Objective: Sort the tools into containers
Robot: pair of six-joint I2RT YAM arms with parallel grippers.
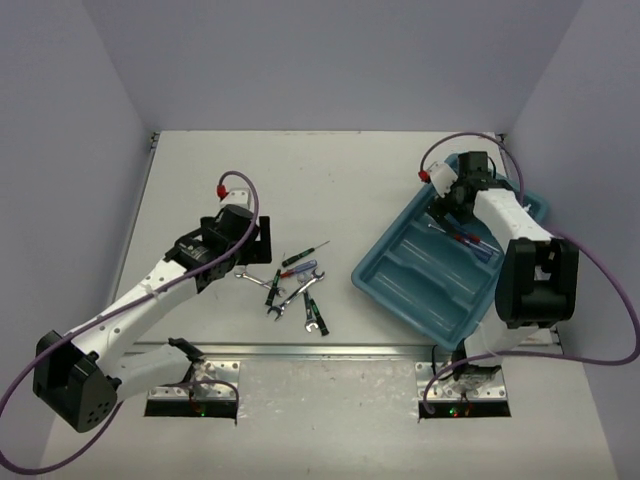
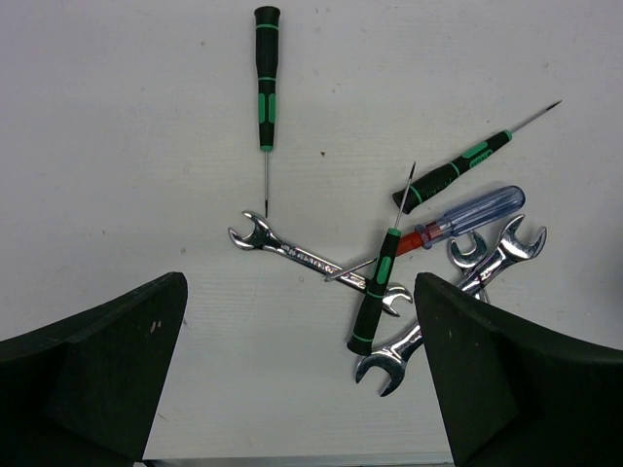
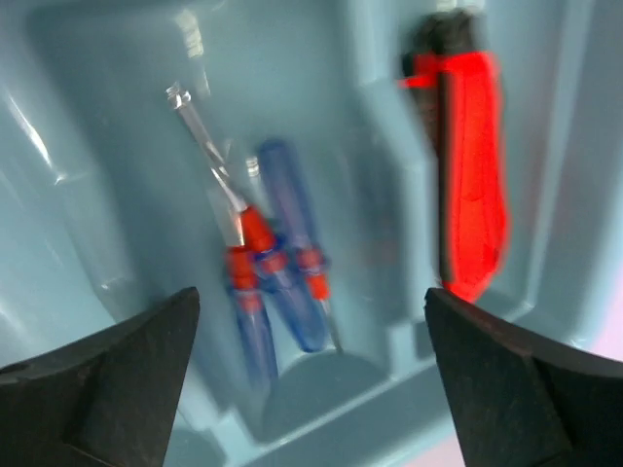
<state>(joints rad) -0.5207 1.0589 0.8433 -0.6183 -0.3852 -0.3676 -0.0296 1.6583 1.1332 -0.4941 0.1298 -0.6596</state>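
A heap of tools (image 1: 295,285) lies on the white table: several thin black-and-green screwdrivers (image 2: 265,78) (image 2: 458,165) (image 2: 380,282), a blue-handled screwdriver (image 2: 477,209) and silver wrenches (image 2: 302,255) (image 2: 492,263). My left gripper (image 1: 258,243) (image 2: 299,287) is open just left of the heap, holding nothing. The teal tray (image 1: 420,280) (image 3: 97,195) sits at the right. In it lie blue-handled screwdrivers (image 1: 470,240) (image 3: 282,282), with a red-handled tool (image 3: 472,195) in the neighbouring compartment. My right gripper (image 1: 455,200) (image 3: 311,302) hovers open over them, empty.
Pale walls close in the table on the left, back and right. A metal rail (image 1: 330,350) runs along the near edge between the arm bases. Purple cables (image 1: 610,300) loop off both arms. The tray lies at an angle, its near compartments (image 1: 440,300) unoccupied.
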